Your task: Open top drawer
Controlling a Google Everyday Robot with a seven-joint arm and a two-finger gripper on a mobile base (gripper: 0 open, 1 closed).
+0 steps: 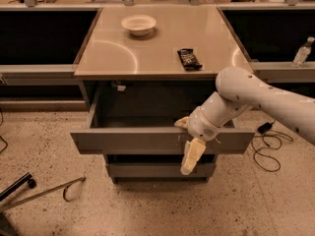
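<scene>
Gripper sits at the open top drawer — half hidden by its front, jaws wide open.

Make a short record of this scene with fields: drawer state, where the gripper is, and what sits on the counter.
top drawer: pulled well out
gripper: at the drawer's front panel, right of centre
bowl: on the counter, near the back
dark packet: on the counter, front right
bottle: far right, off the counter
</scene>
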